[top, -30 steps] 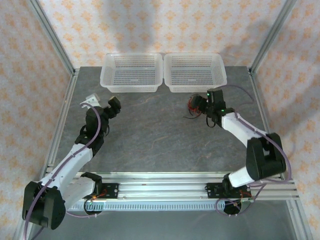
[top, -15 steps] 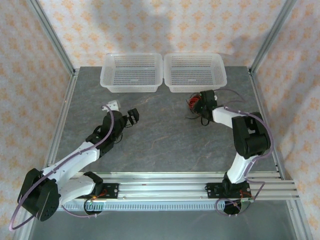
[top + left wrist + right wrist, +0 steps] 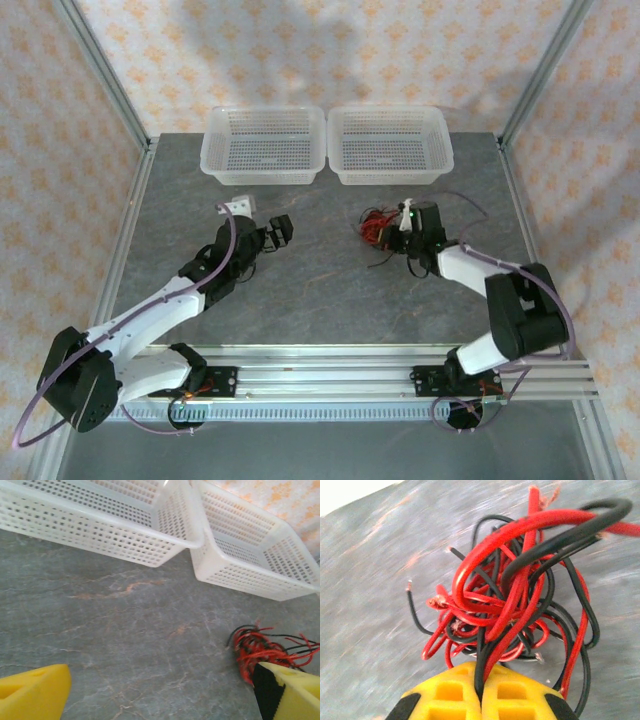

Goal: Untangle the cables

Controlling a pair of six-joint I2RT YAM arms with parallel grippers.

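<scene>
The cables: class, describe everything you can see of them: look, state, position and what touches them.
The cables are thin red and black wires, bunched into one tangled knot of crossing loops, several loose ends showing frayed bare tips. The knot lies on the grey table, near the right white basket but apart from it. The right gripper is shut on strands at its edge, a black one running between the yellow fingers.
</scene>
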